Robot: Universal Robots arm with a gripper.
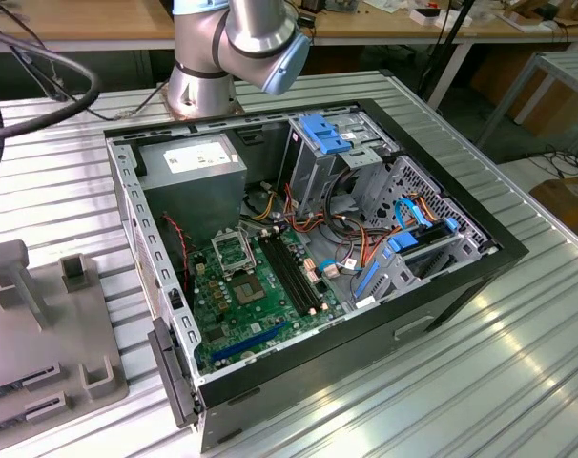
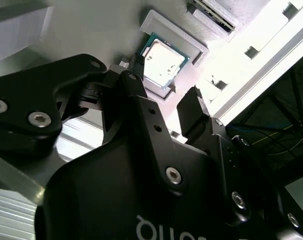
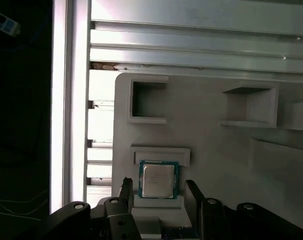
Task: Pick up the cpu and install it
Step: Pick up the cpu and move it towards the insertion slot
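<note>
Here's where you stand: the pincer (image 3: 159,192) is over the grey fixture plate (image 3: 216,150), released, jaws part open. In both wrist views one finger sits on each side of the cpu (image 3: 158,180). In the first wrist view there is a sliver of plate between each finger (image 3: 191,192) and the chip's edge, so nothing is gripped.

The cpu lies flat in its shallow nest on the plate, hard up against a raised ledge (image 3: 160,152). You can't tell from these pictures how high the fingertips are above the plate.

As for progress, you're lined up for the grab and that's all that shows. The lift, the carry and the seating are all left to do.

In the exterior view the computer case (image 1: 432,315) lies open on the bench (image 1: 518,382), well apart from the plate. The socket (image 1: 234,250) sits on the green board beside the memory slots (image 1: 294,277). You can't tell from here whether its frame is latched or raised.

On orientation, the cpu's dull metal lid faces up toward the wrist, with the green rim showing all round. It's square, so it has no real long axis. Its edges run parallel to the ledge, and your jaws would close along the line of that ledge, from one side edge to the other.
</note>
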